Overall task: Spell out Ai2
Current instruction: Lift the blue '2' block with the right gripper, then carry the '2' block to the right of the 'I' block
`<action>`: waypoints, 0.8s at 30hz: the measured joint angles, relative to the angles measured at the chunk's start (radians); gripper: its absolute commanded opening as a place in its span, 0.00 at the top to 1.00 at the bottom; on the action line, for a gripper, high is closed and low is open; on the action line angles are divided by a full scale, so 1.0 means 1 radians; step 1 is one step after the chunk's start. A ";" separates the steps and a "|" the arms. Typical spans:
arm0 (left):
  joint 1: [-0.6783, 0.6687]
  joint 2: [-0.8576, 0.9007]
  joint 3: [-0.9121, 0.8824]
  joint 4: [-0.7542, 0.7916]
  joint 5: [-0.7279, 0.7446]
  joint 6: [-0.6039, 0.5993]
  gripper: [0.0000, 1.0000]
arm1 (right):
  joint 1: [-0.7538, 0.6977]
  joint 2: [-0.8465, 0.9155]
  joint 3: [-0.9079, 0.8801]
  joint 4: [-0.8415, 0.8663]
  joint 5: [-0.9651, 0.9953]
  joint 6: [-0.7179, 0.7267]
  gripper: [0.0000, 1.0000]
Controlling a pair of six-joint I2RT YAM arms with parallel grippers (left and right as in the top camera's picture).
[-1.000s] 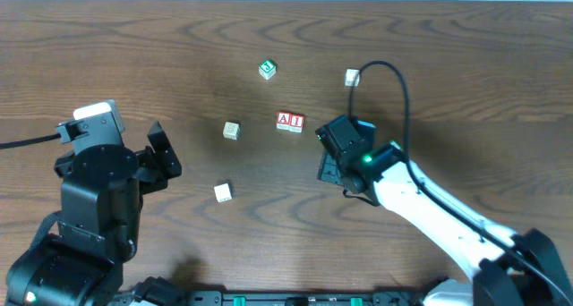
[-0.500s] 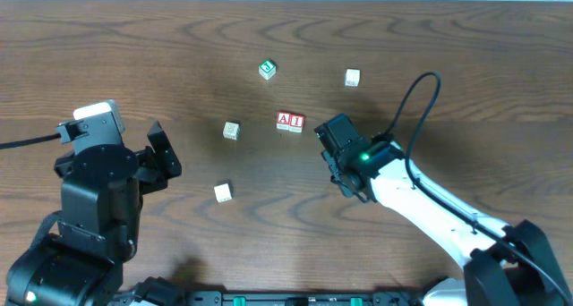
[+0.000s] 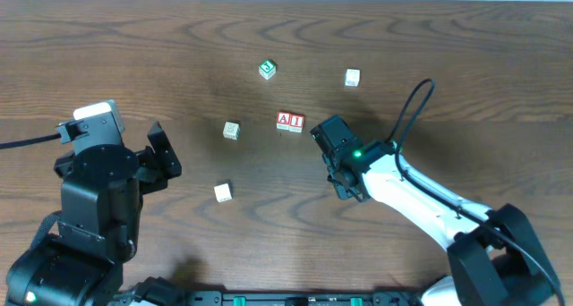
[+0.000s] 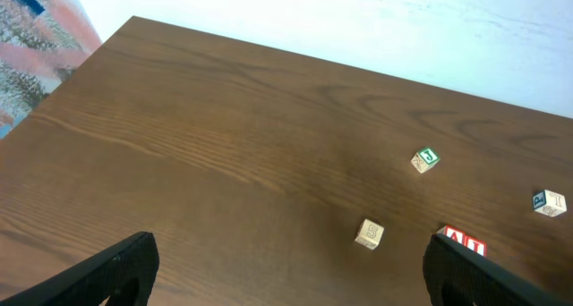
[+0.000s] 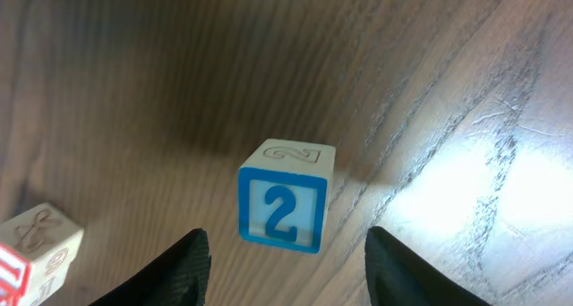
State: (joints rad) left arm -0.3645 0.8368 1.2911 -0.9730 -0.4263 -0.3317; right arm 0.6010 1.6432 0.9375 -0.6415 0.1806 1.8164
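Two red-lettered blocks, A and I (image 3: 291, 121), lie side by side mid-table; they also show in the left wrist view (image 4: 461, 243). A block with a blue 2 (image 5: 285, 196) stands on the table just ahead of my right gripper (image 5: 286, 272), between the lines of its open, empty fingers and untouched. The red I block's edge (image 5: 36, 248) is at that view's lower left. In the overhead view my right gripper (image 3: 324, 138) is just right of the A and I blocks. My left gripper (image 4: 286, 257) is open, empty and far left (image 3: 163, 154).
A green block (image 3: 267, 69) and a pale block with blue print (image 3: 352, 77) lie at the back. A wooden block marked 5 (image 3: 232, 130) lies left of the A block, and another pale block (image 3: 222, 192) lies nearer the front. The right arm's cable (image 3: 414, 105) loops above the table.
My right gripper has moved a little left, closer to the A and I blocks, and its cable loop has shifted. The blocks and the left arm have not moved.
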 measured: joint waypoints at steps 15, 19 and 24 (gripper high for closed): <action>0.000 0.000 0.000 0.000 0.000 0.000 0.05 | -0.022 0.054 0.000 0.003 0.020 -0.012 0.66; 0.000 0.000 0.000 0.000 0.000 0.000 0.05 | -0.030 0.053 0.000 0.003 0.029 -0.019 0.78; 0.000 0.000 0.000 0.000 0.000 0.000 0.05 | -0.030 0.053 0.001 0.023 0.034 -0.037 0.84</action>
State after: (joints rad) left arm -0.3645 0.8368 1.2911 -0.9730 -0.4263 -0.3317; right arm 0.5709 1.6966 0.9386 -0.6182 0.2150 1.7790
